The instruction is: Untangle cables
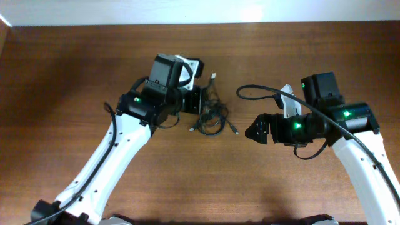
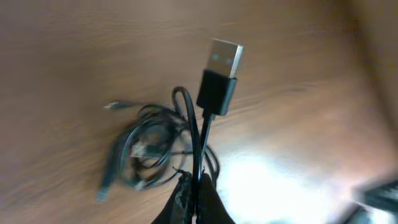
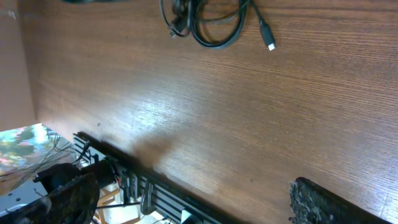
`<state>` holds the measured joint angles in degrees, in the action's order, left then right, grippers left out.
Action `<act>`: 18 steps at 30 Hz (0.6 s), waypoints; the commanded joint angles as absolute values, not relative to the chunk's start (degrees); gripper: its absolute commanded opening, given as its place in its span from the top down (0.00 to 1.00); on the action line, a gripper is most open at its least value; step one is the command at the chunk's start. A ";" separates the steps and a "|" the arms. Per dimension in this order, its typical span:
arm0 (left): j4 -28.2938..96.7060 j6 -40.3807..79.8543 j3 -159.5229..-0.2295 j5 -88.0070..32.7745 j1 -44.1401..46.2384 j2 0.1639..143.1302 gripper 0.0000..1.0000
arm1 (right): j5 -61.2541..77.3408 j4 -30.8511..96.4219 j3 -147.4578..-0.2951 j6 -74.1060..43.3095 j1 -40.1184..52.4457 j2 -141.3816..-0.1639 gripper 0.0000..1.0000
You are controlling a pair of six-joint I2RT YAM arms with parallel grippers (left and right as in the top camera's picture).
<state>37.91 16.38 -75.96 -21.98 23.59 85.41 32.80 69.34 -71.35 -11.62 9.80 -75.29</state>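
Observation:
The cables point(image 1: 212, 115) lie as a knotted black coil on the wooden table at centre. My left gripper point(image 1: 201, 100) is shut on one cable just below its USB plug point(image 2: 219, 78); the plug sticks up past the fingertips point(image 2: 198, 186), and the rest of the coil point(image 2: 149, 152) lies on the table beyond. My right gripper point(image 1: 252, 131) is open and empty, to the right of the coil, apart from it. In the right wrist view the coil point(image 3: 205, 22) and a loose small plug end point(image 3: 266, 34) show at the top; only the finger edges show at the bottom.
The thicker black cable of the right arm point(image 1: 269, 92) arches over the table between the arms. The table's edge and a frame beyond it point(image 3: 124, 177) show in the right wrist view.

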 commanded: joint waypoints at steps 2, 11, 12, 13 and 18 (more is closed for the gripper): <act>36.73 16.25 -80.68 -35.51 23.46 82.46 1.00 | 32.27 68.97 -71.90 -11.42 10.22 -75.40 0.02; 35.57 17.15 -84.99 -45.10 23.46 81.73 1.00 | 32.27 63.96 -71.90 -11.44 10.22 -75.40 0.02; 35.55 17.32 -85.17 -45.74 23.46 81.49 1.00 | 32.25 63.18 -71.90 -11.42 10.22 -75.40 0.02; 35.46 17.34 -85.27 -46.48 23.46 81.28 1.00 | 32.23 62.00 -71.90 -11.42 10.22 -75.40 0.02; 34.63 18.63 -85.30 -48.90 23.46 79.53 1.00 | 24.01 57.01 -71.90 -23.81 10.07 -75.40 0.02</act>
